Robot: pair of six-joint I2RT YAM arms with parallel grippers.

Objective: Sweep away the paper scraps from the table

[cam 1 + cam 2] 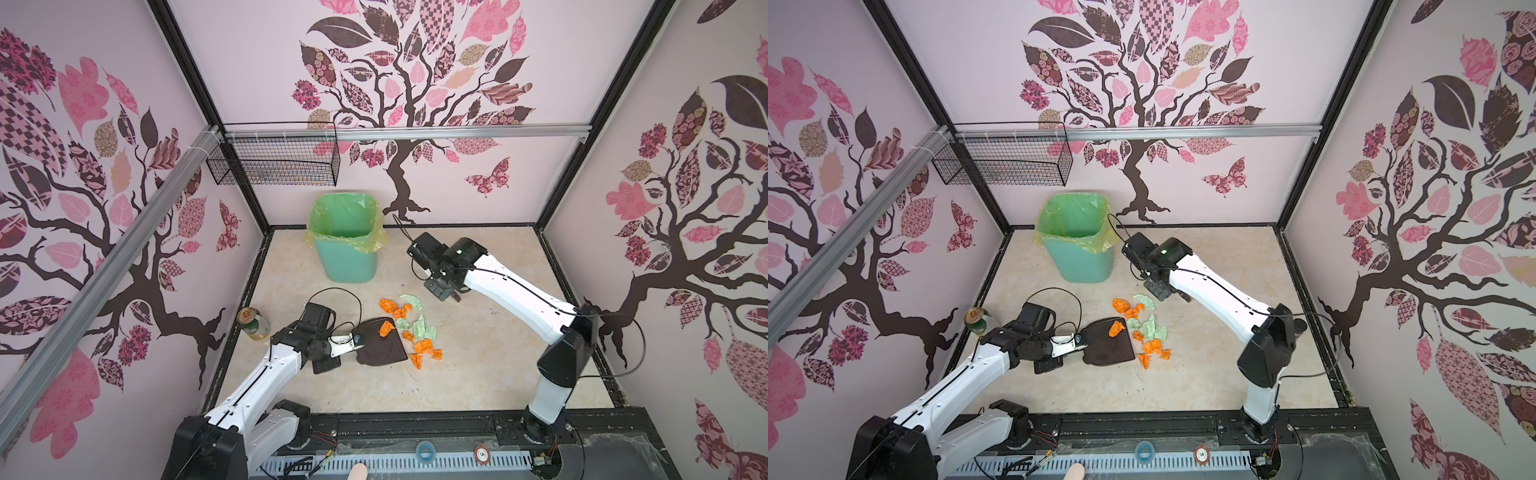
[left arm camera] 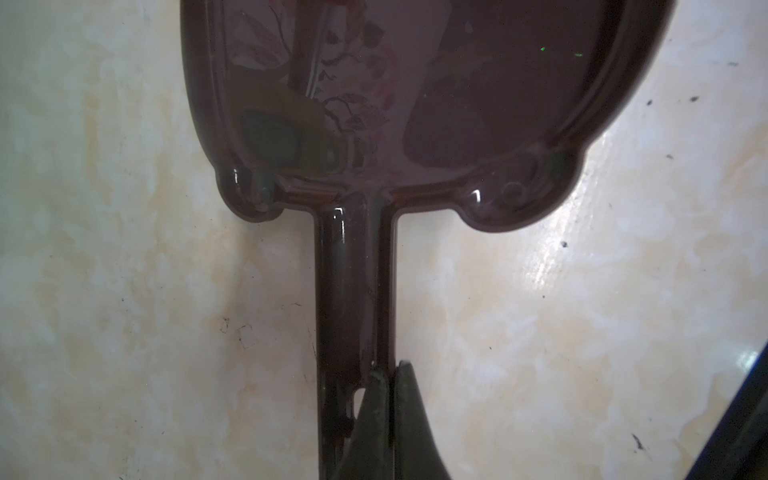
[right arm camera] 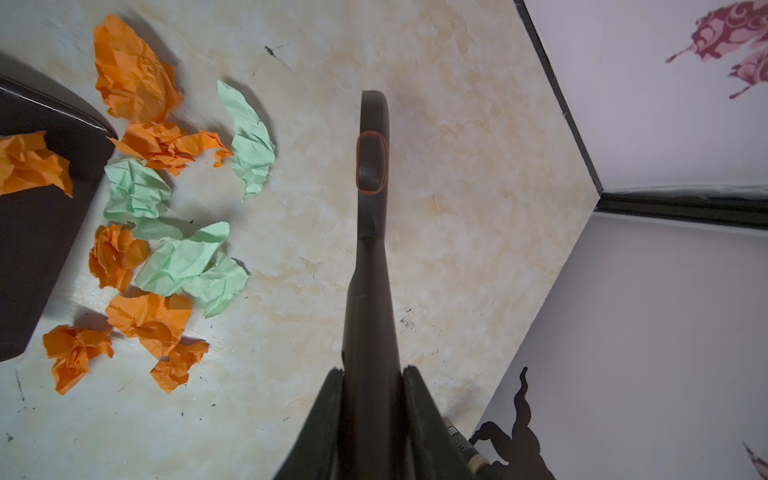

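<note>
In a top view, the left end effector [image 1: 352, 340] is clamped on the handle of a dark dustpan [image 1: 384, 349] lying flat on the tabletop [image 1: 478, 374]. The paper scraps [image 1: 417, 328], orange and pale green, lie in a loose band just beside the dustpan's open edge, and one orange wad sits on the dustpan. The right end effector [image 1: 446, 292] hangs on the far side of the scraps from the dustpan. A green bin [image 1: 347, 253] stands well behind the dustpan.

The left wrist view shows the jaws pinched tight on the dustpan's handle.

In the right wrist view the right end effector grips a dark brush handle [image 3: 371, 249], with the scraps between it and the dustpan. The bristles are out of view.

The step in hand looks like sweeping the scraps into the dustpan, and it seems barely started. The next move calls for lowering the brush beyond the scraps and drawing it toward the dustpan's edge while the dustpan is held flat. The light wads could skip past the dustpan's corners.
</note>
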